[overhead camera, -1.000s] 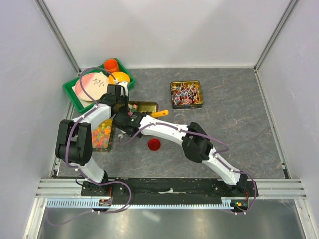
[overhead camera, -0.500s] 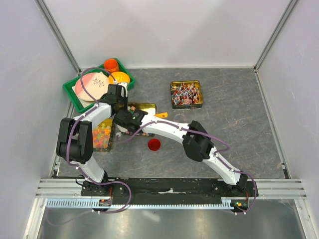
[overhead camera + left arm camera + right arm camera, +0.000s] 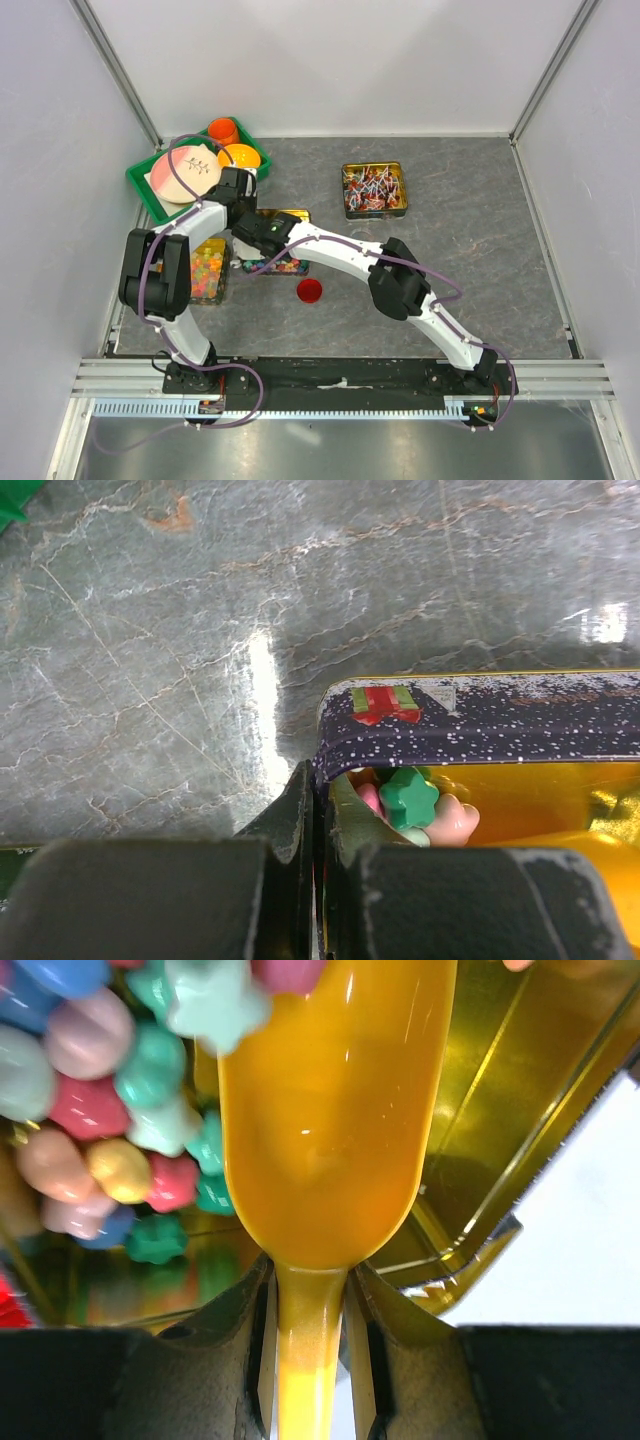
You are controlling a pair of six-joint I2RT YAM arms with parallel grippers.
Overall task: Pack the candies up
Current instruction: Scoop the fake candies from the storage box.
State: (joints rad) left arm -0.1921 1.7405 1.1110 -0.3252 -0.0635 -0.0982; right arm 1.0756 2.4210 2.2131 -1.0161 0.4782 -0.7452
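Note:
The candies are small star-like pieces in pink, green, blue and yellow, heaped in a gold tin with a dark speckled rim. A green candy and a pink one lie just inside that rim. My left gripper is shut on the tin's side wall at its corner, at the tin's far left in the top view. My right gripper is shut on the handle of an orange scoop. The scoop's bowl is down inside the tin beside the candies. From above, the right gripper hides the scoop.
A red cap lies just in front of the tin. A container of gummy pieces stands to the left, and a tin of lollipops at the back right. A green tray at the back left holds a plate, an orange cup and a yellow bowl.
My right gripper has swung left and into the tin with the scoop, whose handle no longer shows from above. More of the tin now shows. The left gripper has kept its hold.

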